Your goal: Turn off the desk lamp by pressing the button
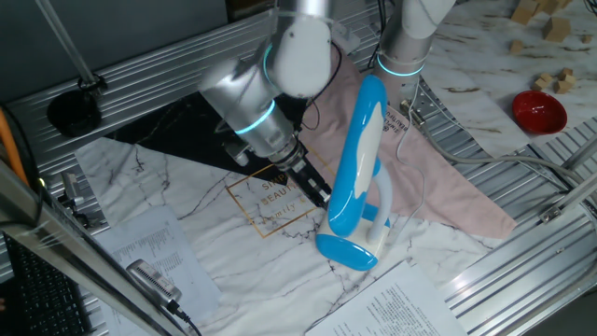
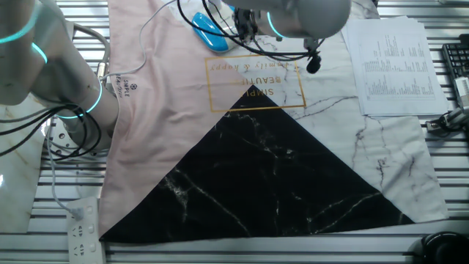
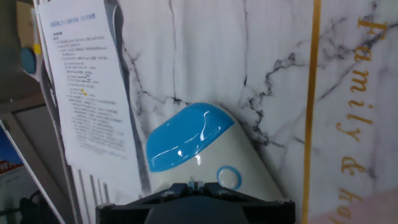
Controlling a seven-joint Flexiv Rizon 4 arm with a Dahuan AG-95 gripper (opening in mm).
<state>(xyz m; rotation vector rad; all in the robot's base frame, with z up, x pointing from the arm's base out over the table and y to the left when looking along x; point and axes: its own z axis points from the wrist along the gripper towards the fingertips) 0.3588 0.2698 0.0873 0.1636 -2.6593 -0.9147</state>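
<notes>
The desk lamp (image 1: 359,154) stands on the marble-print cloth, its long blue head upright over a white arm and a blue oval base (image 1: 347,248). In the hand view the base (image 3: 186,140) is white in front and blue behind, with a blue ring button (image 3: 228,177) on the white part. My gripper (image 1: 320,196) reaches down beside the lamp's base, its black fingers together. In the hand view its tips (image 3: 198,185) are shut, empty, right over the white part, just left of the ring. In the other fixed view only the lamp's blue edge (image 2: 209,33) shows.
Printed sheets lie beside the base (image 3: 87,93) and at the table front (image 1: 410,303). A second silver arm (image 1: 406,42) stands behind the lamp on a pink cloth (image 1: 448,187). A red bowl (image 1: 538,110) and wooden blocks (image 1: 564,79) are at the far right.
</notes>
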